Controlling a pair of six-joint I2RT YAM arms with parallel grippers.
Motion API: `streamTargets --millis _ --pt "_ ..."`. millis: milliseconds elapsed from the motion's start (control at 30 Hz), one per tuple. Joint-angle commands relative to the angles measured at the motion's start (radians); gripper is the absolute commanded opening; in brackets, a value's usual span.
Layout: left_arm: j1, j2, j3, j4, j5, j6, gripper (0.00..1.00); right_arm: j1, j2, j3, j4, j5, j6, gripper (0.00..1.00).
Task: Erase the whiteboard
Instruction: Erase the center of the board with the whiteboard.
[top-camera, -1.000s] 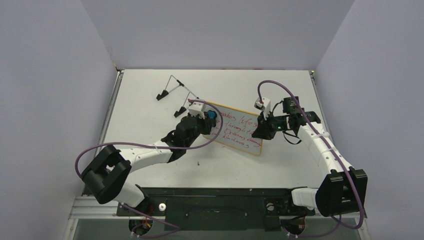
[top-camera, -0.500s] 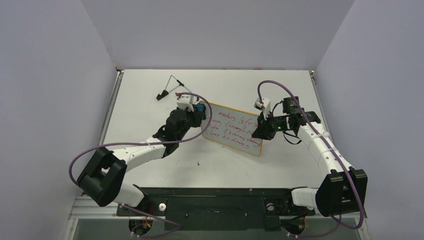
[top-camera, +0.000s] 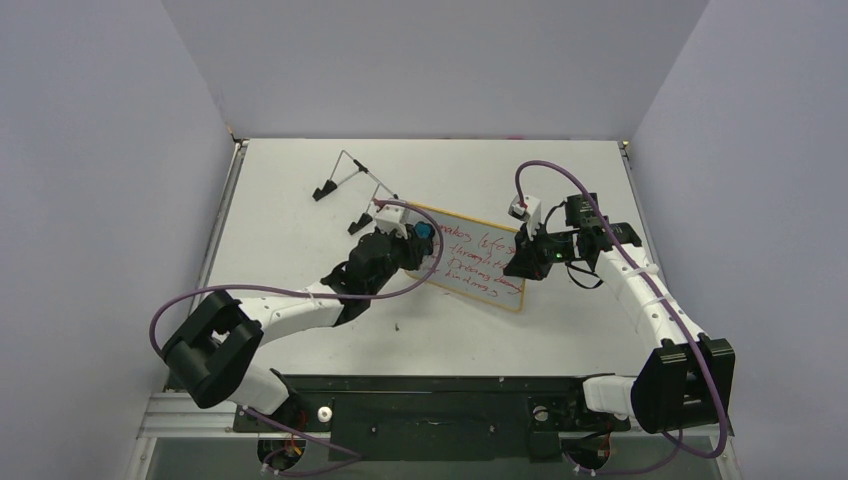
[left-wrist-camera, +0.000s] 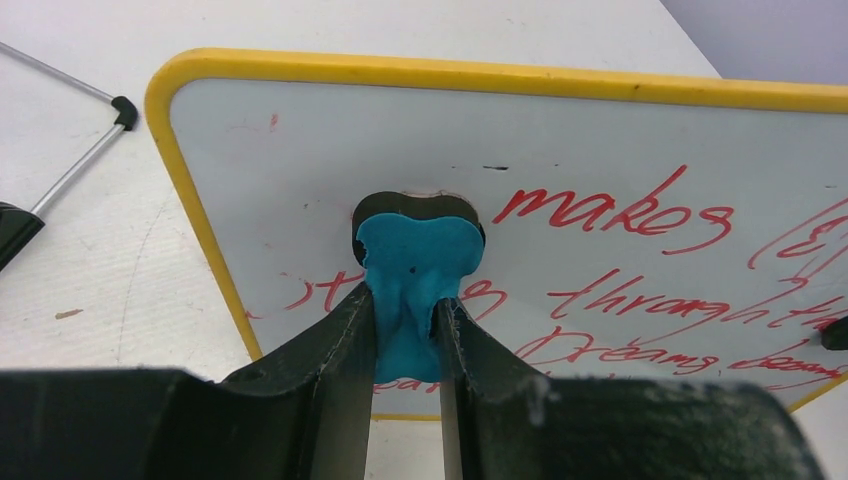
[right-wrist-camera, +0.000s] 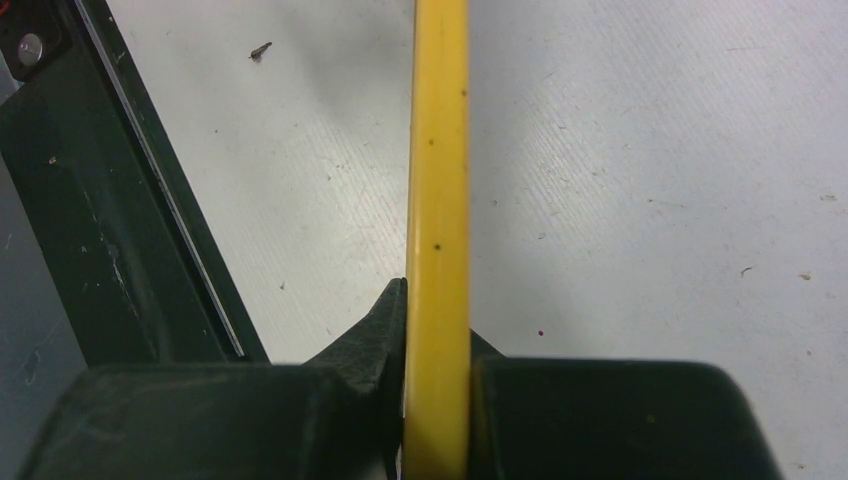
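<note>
The whiteboard (top-camera: 478, 262) lies tilted at mid-table, with a yellow rim and red handwriting across it. My left gripper (top-camera: 418, 240) is shut on a blue eraser (top-camera: 425, 232) over the board's left end. In the left wrist view the eraser (left-wrist-camera: 415, 265) presses on the whiteboard (left-wrist-camera: 620, 140) just left of the word "makes", squeezed between my left gripper's (left-wrist-camera: 405, 305) jaws. The board's top-left corner shows only faint red traces. My right gripper (top-camera: 521, 262) is shut on the board's right edge. The right wrist view shows the yellow rim (right-wrist-camera: 438, 170) clamped edge-on in my right gripper (right-wrist-camera: 437, 325).
A thin wire stand (top-camera: 350, 182) with black feet lies behind and to the left of the board, and its leg (left-wrist-camera: 75, 165) shows in the left wrist view. The black base rail (right-wrist-camera: 110, 230) runs along the table's near edge. Grey walls close in three sides.
The left gripper with the eraser swept up and left off the board's corner half a second ago, then came back onto the board's left end. The right gripper has not moved.
</note>
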Motion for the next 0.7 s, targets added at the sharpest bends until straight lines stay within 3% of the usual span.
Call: streamTargets --millis 0,267,667 --pt "0.063 0.011 -0.015 0.024 -0.024 -0.013 0.00 0.031 0.002 0.012 -0.119 -0.010 -0.055 0.00" --pt "0.120 -0.006 -0.012 0.019 0.006 -0.007 0.00 0.031 0.004 0.014 -0.120 -0.010 -0.056 0.00" --pt "-0.027 0.047 0.033 0.037 -0.022 -0.001 0.00 0.032 0.008 0.014 -0.120 -0.008 -0.057 0.00"
